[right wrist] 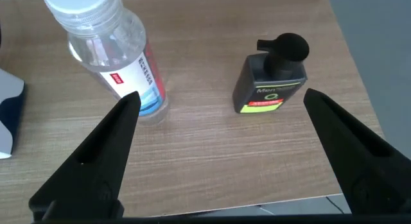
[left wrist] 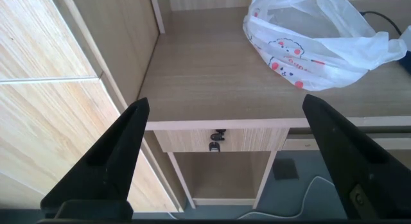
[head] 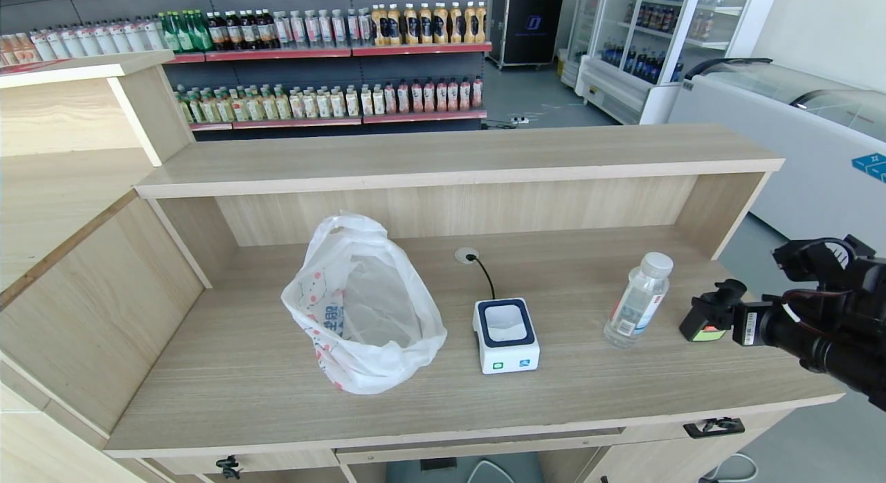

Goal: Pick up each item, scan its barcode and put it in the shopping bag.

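1. The left gripper (left wrist: pixel 226 102) hangs off the near edge of the worktop (head: pixel 588 393), at 7 o'clock from the shopping bag (head: pixel 363 310). Its fingers (left wrist: pixel 122 153) are spread wide and hold nothing. A key (left wrist: pixel 216 139) sits in the drawer front below.
2. The right gripper (right wrist: pixel 221 99) is at the worktop's 3 o'clock end, with its fingers (right wrist: pixel 96 160) wide apart and empty. The black pump bottle (right wrist: pixel 270 83) and the water bottle (right wrist: pixel 112 51) stand ahead of the gap.
3. The scanner (head: pixel 506 334) sits mid-worktop with its window up.
4. The shopping bag stands just beside the scanner at its 9 o'clock, mouth open and sagging. The part of the inside that shows is bare plastic.
5. The water bottle stands upright at the scanner's 3 o'clock, apart from it. The pump bottle stands farther along, near the worktop's end.
6. A cable (head: pixel 484 272) runs from the scanner toward 12 o'clock into a hole (head: pixel 466 254) in the worktop.
7. Past the raised ledge (head: pixel 450 158), shelves (head: pixel 332 52) of drinks stand at 12 o'clock and a freezer (head: pixel 796 144) at 2 o'clock.
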Robot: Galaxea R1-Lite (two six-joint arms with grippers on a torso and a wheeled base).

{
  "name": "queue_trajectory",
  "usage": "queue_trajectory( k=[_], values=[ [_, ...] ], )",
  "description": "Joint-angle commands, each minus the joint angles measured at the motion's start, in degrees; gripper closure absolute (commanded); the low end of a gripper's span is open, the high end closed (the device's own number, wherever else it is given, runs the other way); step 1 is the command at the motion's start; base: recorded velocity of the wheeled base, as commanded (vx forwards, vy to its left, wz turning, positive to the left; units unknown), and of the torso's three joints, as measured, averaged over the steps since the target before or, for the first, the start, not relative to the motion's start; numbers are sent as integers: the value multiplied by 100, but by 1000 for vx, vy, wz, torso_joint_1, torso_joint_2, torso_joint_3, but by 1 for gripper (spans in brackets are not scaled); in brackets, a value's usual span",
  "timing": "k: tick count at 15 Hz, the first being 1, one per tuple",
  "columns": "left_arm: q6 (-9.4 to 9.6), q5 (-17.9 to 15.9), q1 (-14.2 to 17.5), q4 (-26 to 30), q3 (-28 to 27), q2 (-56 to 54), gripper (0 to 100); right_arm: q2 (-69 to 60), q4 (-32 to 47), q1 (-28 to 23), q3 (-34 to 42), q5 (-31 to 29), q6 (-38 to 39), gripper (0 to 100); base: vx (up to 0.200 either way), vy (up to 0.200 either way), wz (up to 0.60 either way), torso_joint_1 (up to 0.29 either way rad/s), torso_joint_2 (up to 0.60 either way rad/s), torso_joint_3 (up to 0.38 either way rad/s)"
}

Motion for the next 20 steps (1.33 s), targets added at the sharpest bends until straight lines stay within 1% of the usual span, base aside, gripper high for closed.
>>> queue_trajectory(
  k=[1, 3, 5, 7, 13, 20],
  values=[
    [-1, 2, 2, 2, 0, 6, 0, 540, -29, 236, -269, 147, -61, 0, 0, 0, 0, 0, 0, 0],
    [-1, 2, 2, 2, 0, -2, 0, 760, -187, 518, -313, 147, -70, 0, 0, 0, 0, 0, 0, 0],
    [-1, 2, 2, 2, 0, -2, 0, 927, -513, 808, -313, 147, -123, 0, 0, 0, 0, 0, 0, 0],
    [-1, 2, 2, 2, 0, -2, 0, 1147, -653, 834, -375, 147, -369, 0, 0, 0, 0, 0, 0, 0],
    [-1, 2, 2, 2, 0, -2, 0, 1709, -996, 895, -647, 147, -483, 0, 0, 0, 0, 0, 0, 0],
    [-1, 2, 2, 2, 0, 6, 0, 2149, -1101, 1265, -1113, 165, -474, 0, 0, 0, 0, 0, 0, 0]
  ],
)
